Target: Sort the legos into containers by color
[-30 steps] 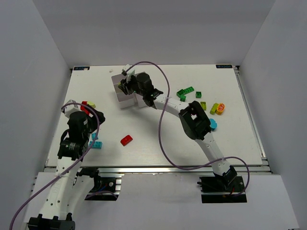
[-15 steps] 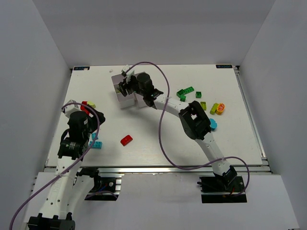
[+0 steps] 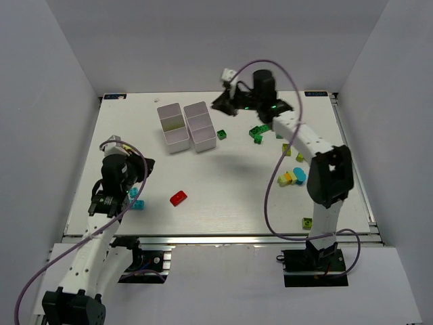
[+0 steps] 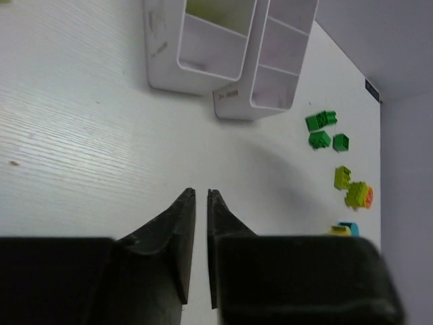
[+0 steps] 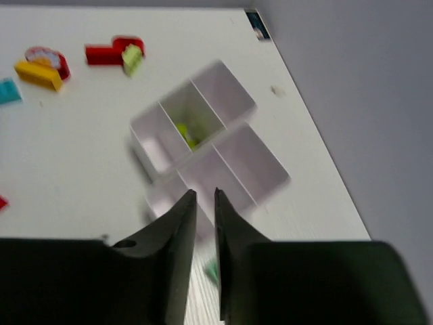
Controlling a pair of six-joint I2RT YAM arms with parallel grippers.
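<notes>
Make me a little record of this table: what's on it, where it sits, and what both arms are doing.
trays: two, white, side by side
sorted: lime lego in one tray's middle compartment
loose: red lego near centre; cyan lego at near left; dark green legos right of the trays
left gripper: shut, empty
right gripper: empty, near the trays

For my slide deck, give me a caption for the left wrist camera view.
Left claw shut and empty, facing two white three-compartment plastic trays, small green studded plastic bricks scattered beside them.
</notes>
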